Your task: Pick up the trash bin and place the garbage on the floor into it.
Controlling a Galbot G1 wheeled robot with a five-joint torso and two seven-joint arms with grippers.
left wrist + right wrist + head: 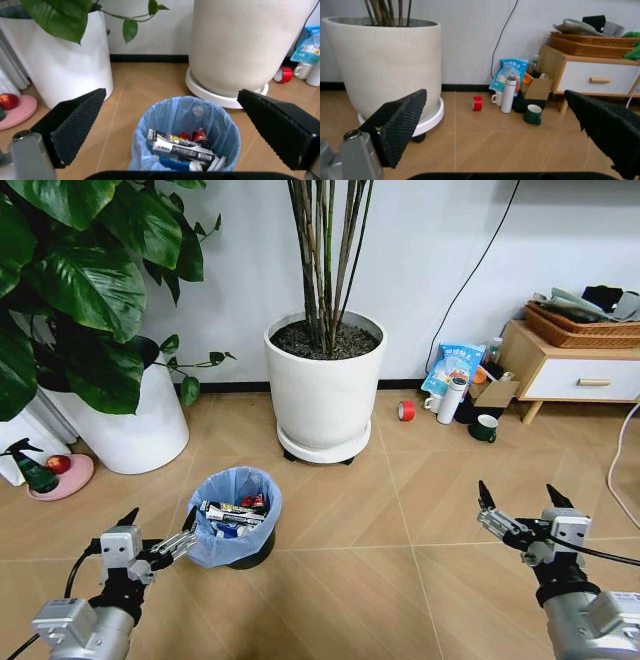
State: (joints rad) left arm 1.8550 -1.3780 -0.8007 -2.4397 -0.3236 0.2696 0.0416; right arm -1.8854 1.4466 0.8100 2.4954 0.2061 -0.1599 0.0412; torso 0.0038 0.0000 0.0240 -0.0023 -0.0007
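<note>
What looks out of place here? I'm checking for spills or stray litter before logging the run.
Nothing stands out. The trash bin stands upright on the floor, its bag folded over the rim, garbage inside. No litter lies loose nearby. Left gripper and right gripper are open.

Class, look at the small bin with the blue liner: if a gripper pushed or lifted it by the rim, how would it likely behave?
The trash bin looks small and narrow-based, so a sideways push would probably slide or tip it. Its crinkled bag liner seems thin and loose, likely slipping under fingers. The wrappers inside suggest little weight.
</note>
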